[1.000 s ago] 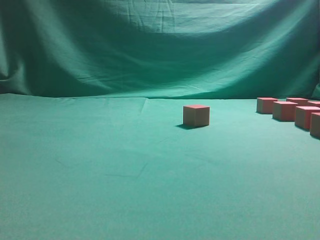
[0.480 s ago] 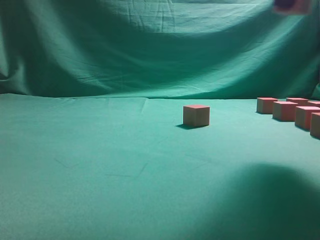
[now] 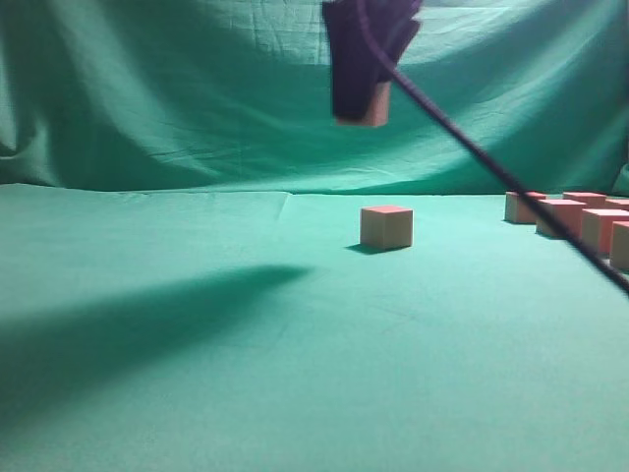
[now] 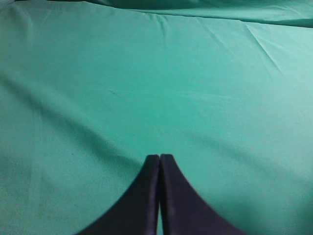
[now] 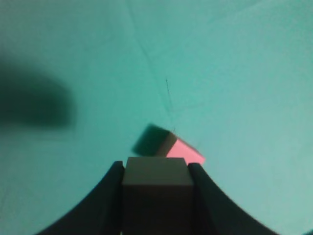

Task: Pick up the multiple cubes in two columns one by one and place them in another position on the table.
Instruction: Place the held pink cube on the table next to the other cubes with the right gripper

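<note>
Right gripper (image 3: 362,93), exterior view: raised high above the table (image 3: 197,393), well clear of the cloth, black fingers (image 3: 346,69) clamped on 1 held cube (image 3: 374,106) whose tan lower edge shows below the fingertips. Dark cable (image 3: 491,167) slanting down to the right edge. Right wrist view: same held cube (image 5: 157,196) seated between the 2 curved fingers (image 5: 110,196), touching both, jaws parted only by the cube's width. Below and just beyond it, 1 lone cube (image 5: 183,151) resting on the cloth, pink top up; same lone cube (image 3: 385,226) near table centre in the exterior view. Row of remaining cubes (image 3: 560,216) at far right, close together, exact count unclear at the frame edge. Left gripper (image 4: 159,196), left wrist view: fingers pressed together, tips meeting, empty, above bare green cloth.
</note>
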